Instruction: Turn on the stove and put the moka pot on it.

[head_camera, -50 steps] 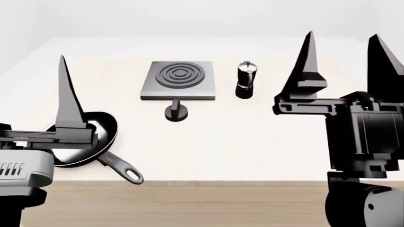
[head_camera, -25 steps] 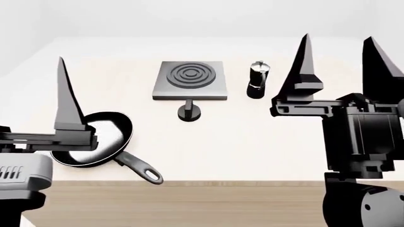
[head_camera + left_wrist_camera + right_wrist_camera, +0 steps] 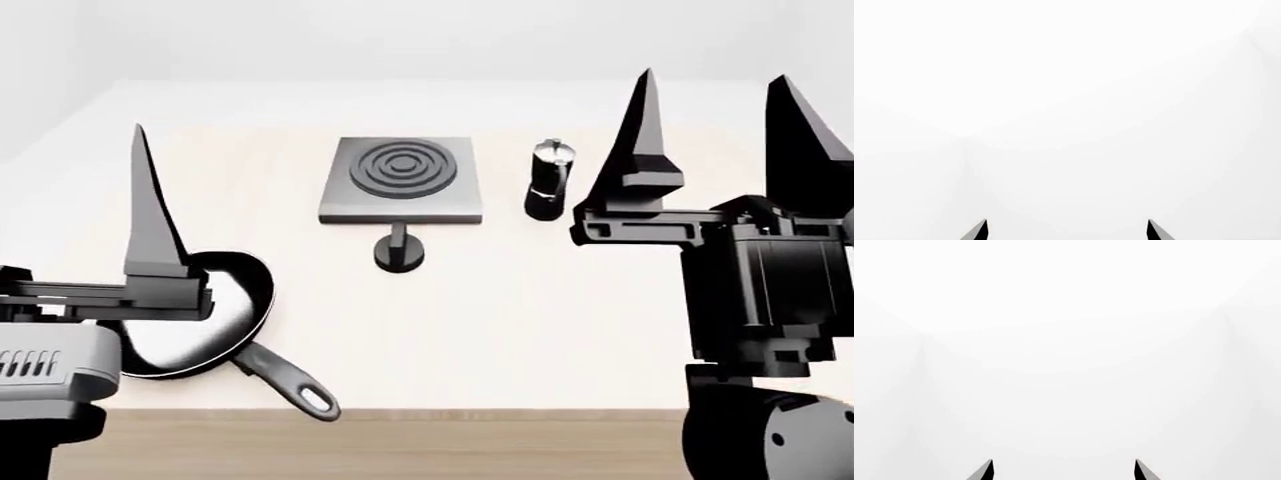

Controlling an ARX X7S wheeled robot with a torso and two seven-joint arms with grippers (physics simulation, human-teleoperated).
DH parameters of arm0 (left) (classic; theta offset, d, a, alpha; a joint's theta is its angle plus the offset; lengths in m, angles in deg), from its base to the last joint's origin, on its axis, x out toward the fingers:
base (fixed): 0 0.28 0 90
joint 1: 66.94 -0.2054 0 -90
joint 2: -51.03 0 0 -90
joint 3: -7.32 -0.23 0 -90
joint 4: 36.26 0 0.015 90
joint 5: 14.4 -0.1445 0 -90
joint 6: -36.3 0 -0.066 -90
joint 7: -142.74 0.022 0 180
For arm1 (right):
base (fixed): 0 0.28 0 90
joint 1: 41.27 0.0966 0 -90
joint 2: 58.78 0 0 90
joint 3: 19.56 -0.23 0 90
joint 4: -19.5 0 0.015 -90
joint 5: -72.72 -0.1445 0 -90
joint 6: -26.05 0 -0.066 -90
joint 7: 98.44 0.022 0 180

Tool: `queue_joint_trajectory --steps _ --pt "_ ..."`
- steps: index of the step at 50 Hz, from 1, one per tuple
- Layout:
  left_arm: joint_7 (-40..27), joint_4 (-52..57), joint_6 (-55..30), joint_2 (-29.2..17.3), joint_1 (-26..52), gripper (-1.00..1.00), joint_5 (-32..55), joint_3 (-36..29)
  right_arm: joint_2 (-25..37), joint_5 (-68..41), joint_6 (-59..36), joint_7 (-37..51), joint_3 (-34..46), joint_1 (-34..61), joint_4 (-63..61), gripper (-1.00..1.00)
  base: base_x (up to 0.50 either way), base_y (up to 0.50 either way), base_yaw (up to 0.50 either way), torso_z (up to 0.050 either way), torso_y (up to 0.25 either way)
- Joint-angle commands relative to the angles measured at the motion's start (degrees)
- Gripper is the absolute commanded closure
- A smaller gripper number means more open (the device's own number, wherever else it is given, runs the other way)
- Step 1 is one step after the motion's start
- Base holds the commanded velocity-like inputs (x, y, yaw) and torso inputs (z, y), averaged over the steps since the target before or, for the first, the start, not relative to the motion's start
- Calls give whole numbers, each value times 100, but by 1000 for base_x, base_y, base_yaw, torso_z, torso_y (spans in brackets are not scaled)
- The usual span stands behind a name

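Observation:
The stove's dark-grey plate [image 3: 400, 180] with raised rings lies at the table's far middle in the head view. Its round black knob [image 3: 398, 252] stands just in front of it. The moka pot [image 3: 546, 180], black with a silver lid, stands upright just right of the plate. My right gripper [image 3: 714, 75] is raised at the near right, open and empty, well short of the pot. Of my left gripper [image 3: 1067, 222], also open and empty, one finger [image 3: 150, 215] shows at the near left. Both wrist views show only fingertips against blank white; the right gripper [image 3: 1063, 462] is the same there.
A black frying pan [image 3: 200, 315] lies at the near left, partly behind my left gripper, its handle pointing toward the front edge of the pale table [image 3: 534, 330]. Wooden floor shows below that edge.
The head view has shifted: stove, knob and moka pot now sit a little further right and lower in the picture. Both grippers stay raised and open.

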Motion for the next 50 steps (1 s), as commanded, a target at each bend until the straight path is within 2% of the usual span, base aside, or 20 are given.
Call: queue_joint_trajectory --steps 1,32,33,50 --pt "7 0 -37 0 14 -100 -38 -26 35 -71 -3 57 17 11 -20 -100 195 0 0 0 0" --pt "-62 0 87 0 -115 -100 50 -22 132 -260 66 181 21 -48 -86 -100 223 0 0 0 0" --pt "-58 0 98 0 -124 -100 55 -9 143 -354 -132 246 -16 101 -139 -100 242 0 0 0 0" --pt "-80 0 129 0 -169 -100 71 -5 183 -306 136 247 73 -97 -72 -100 240 0 0 0 0"
